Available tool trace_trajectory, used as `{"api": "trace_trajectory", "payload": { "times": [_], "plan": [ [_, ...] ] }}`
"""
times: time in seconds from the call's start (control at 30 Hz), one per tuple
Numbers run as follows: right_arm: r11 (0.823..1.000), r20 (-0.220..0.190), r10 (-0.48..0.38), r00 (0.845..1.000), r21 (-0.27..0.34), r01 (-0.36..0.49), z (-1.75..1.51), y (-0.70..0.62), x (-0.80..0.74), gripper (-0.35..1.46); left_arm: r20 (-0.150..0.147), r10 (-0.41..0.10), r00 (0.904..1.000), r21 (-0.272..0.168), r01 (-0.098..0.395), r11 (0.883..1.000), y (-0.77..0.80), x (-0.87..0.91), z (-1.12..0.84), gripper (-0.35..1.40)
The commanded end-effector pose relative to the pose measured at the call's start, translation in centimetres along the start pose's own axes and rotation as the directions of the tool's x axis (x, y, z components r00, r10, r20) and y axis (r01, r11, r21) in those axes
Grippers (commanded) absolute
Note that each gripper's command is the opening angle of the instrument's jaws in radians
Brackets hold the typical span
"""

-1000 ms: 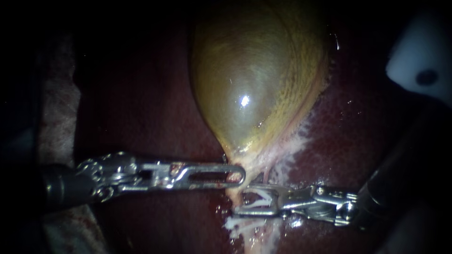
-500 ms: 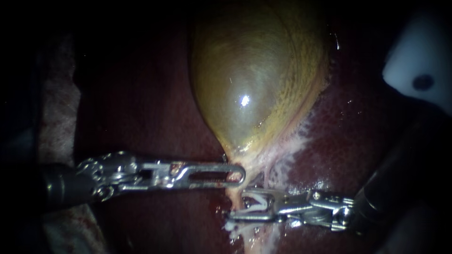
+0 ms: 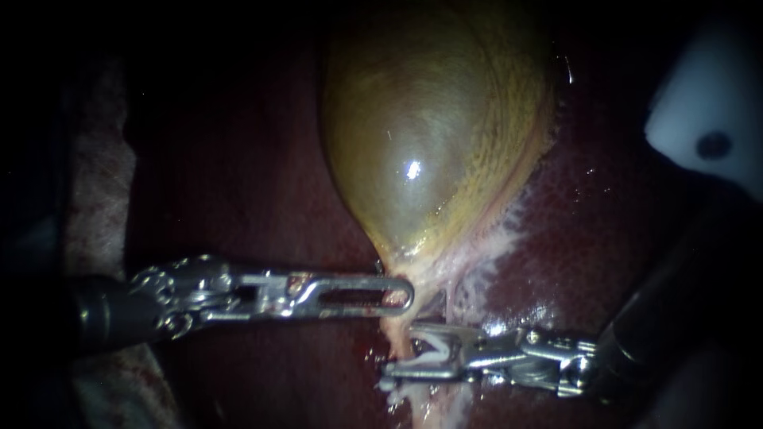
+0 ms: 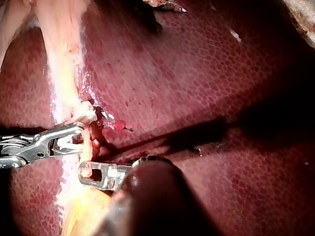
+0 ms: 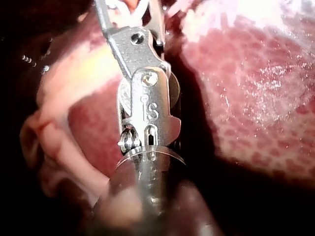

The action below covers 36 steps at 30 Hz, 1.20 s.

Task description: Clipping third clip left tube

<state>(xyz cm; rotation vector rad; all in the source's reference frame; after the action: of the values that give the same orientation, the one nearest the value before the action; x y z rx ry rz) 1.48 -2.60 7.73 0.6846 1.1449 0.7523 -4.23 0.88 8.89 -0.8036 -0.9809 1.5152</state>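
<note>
— Where does the left tube (image 3: 395, 327) sit?

— On the liver (image 3: 604, 230), just below the narrow end of the gallbladder (image 3: 429, 151). It is a pale strand running down from that neck, with a thinner pink strand beside it.

— And the right instrument (image 3: 401, 348)?

— Its shaft comes in low across the liver. The two jaws stand apart with the left tube in the mouth between them. They carry a white clip (image 3: 433, 349), and both jaws press on it.

— Is the clip closed?

— No, a gap shows between its legs.

— The left instrument (image 3: 401, 295)?

— It lies level, just above the right one's jaws. Its slotted jaws lie together, and their tips pinch reddened tissue at the gallbladder's neck. The left wrist view agrees: tissue fills the end of the slot.

— Anything else?

— There are whitish bits just under the lower jaw, but I cannot tell whether they are clip or tissue. A white block (image 3: 707, 135) with a dark spot sits at the right instrument's shaft.
</note>
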Motion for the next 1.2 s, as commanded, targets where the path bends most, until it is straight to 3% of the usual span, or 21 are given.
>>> {"api": "trace_trajectory", "payload": {
  "times": [0.03,0.83,1.2],
  "plan": [
    [1.000,0.001,0.001,1.000,0.002,-0.001,0.02,0.01,0.00,0.41,0.000,0.000,1.0000,0.000,0.000,1.000,0.00,0.00,0.00,-0.35],
    [1.000,0.001,0.001,1.000,0.000,-0.001,0.15,0.31,0.01,0.37,-0.002,0.000,1.0000,0.000,0.000,1.000,0.01,0.00,0.01,-0.35],
    [1.000,0.000,0.008,1.000,0.002,-0.008,0.21,0.33,0.02,0.35,-0.004,-0.002,1.0000,0.002,0.002,1.000,0.03,0.00,0.04,-0.35]
  ]
}}
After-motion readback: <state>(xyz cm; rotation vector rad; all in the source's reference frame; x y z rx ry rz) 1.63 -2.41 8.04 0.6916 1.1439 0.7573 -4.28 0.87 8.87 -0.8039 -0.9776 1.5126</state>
